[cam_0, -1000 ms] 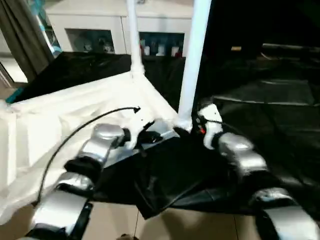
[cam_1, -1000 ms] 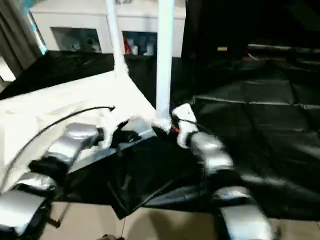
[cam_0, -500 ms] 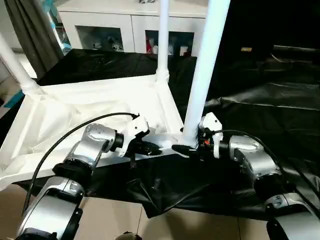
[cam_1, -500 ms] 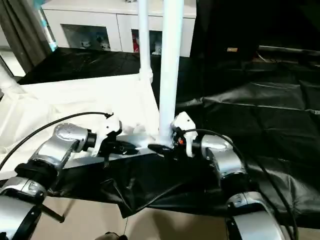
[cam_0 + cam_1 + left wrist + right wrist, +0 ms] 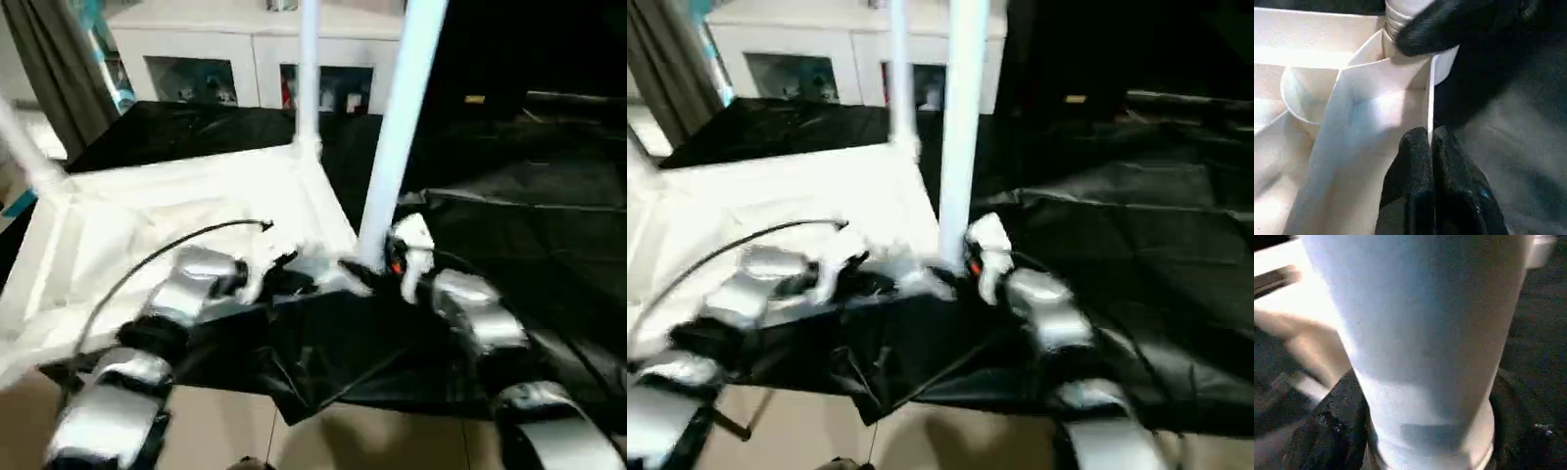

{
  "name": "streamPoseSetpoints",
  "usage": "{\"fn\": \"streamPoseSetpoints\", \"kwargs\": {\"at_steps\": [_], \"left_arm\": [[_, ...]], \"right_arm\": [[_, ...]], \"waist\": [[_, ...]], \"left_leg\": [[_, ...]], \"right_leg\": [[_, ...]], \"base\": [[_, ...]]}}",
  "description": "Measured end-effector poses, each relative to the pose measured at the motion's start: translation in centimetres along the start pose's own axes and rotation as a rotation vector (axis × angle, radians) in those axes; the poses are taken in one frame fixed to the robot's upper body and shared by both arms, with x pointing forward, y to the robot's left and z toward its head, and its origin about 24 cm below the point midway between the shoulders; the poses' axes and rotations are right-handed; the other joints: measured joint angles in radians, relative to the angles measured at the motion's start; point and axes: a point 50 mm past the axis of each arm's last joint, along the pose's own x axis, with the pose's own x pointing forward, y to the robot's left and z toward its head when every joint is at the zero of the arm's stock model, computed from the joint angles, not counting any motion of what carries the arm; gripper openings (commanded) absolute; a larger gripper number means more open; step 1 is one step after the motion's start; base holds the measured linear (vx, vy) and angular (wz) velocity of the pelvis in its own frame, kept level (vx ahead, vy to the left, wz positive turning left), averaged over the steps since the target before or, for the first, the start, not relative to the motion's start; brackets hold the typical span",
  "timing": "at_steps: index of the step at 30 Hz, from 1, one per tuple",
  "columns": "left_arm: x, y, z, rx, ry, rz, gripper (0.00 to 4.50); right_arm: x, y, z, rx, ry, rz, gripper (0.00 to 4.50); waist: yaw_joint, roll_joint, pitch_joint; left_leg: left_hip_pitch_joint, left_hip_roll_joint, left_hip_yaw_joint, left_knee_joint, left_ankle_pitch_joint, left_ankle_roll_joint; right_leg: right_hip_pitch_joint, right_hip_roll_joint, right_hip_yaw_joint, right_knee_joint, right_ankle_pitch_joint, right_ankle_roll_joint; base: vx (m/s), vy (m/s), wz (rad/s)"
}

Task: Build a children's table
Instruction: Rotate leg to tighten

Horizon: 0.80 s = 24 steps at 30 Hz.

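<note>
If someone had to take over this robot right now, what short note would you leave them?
Left end effector: shut, pinching the thin edge wall of the upside-down children's table next to the near corner socket.
Right end effector: fingers either side of the near leg at its base; whether it is gripping firmly, I cannot tell.
Done: three legs stand upright in their sockets, the near one, the far leg and one at the left corner.
Left: check that the near leg is fully seated; the last corner is out of sight.

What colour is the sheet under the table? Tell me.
Black sheet, glossy and wrinkled; the left eye view shows it best.
</note>
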Motion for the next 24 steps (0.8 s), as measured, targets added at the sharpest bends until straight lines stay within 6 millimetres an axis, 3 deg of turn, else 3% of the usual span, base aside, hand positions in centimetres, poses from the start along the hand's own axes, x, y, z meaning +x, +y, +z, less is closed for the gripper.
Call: {"fn": "streamPoseSetpoints", "kwargs": {"at_steps": [4, 8, 9, 10, 11, 17, 24], "left_arm": [[1.9, -0.2, 0.6, -0.039, -0.002, 0.091, 0.0], [3.4, -0.5, 1.3, -0.067, -0.008, 0.145, 0.0], [3.5, -0.6, 1.3, -0.071, -0.009, 0.147, 0.0], [3.5, -0.6, 1.3, -0.072, -0.009, 0.148, 0.0], [3.4, -0.5, 1.3, -0.072, -0.01, 0.15, 0.0], [2.0, 0.4, 0.8, -0.065, -0.001, 0.162, 0.0], [-0.6, 0.7, -0.2, -0.018, -0.002, 0.018, 0.0]], "right_arm": [[1.2, -0.2, 0.1, 0.078, -0.003, -0.215, 2.74], [2.0, -0.4, 0.6, 0.091, 0.014, -0.362, 2.74], [2.1, -0.4, 0.6, 0.088, 0.016, -0.365, 3.09], [2.1, -0.4, 0.6, 0.084, 0.014, -0.363, 3.09], [2.1, -0.3, 0.7, 0.076, 0.008, -0.353, 3.47], [2.3, 0.3, 0.9, 0.02, -0.002, -0.225, 3.71], [0.4, -0.3, 1.0, -0.067, 0.009, 0.075, 3.71]], "waist": [[-0.005, 0.003, 0.002], [-0.018, 0.013, 0.005], [-0.023, 0.013, 0.005], [-0.025, 0.014, 0.005], [-0.027, 0.015, 0.005], [-0.047, 0.015, 0.005], [-0.036, 0.014, 0.006]], "left_leg": [[0.008, -0.001, -0.001, 0.0, 0.0, 0.0], [0.008, -0.003, -0.003, -0.007, 0.0, 0.0], [0.008, -0.005, -0.003, -0.008, 0.0, 0.0], [0.009, -0.006, -0.003, -0.01, 0.0, 0.0], [0.008, -0.008, -0.004, -0.013, 0.0, 0.0], [0.006, -0.01, -0.006, -0.014, 0.0, 0.0], [0.004, -0.008, -0.005, -0.013, 0.0, 0.001]], "right_leg": [[0.002, 0.0, -0.001, -0.006, -0.003, 0.005], [0.009, -0.001, -0.004, -0.026, -0.003, 0.005], [0.009, -0.001, -0.003, -0.029, -0.003, 0.005], [0.01, -0.001, -0.003, -0.032, -0.003, 0.005], [0.012, -0.002, -0.002, -0.036, -0.003, 0.005], [0.009, -0.003, -0.001, -0.036, -0.003, 0.005], [0.002, -0.001, -0.003, -0.03, 0.02, -0.018]], "base": [[-0.044, 0.011, -0.01], [0.0, 0.0, 0.0], [0.0, 0.0, 0.0], [0.0, 0.0, 0.0], [0.0, 0.0, 0.0], [0.0, 0.0, 0.0], [0.014, -0.005, -0.01]]}}
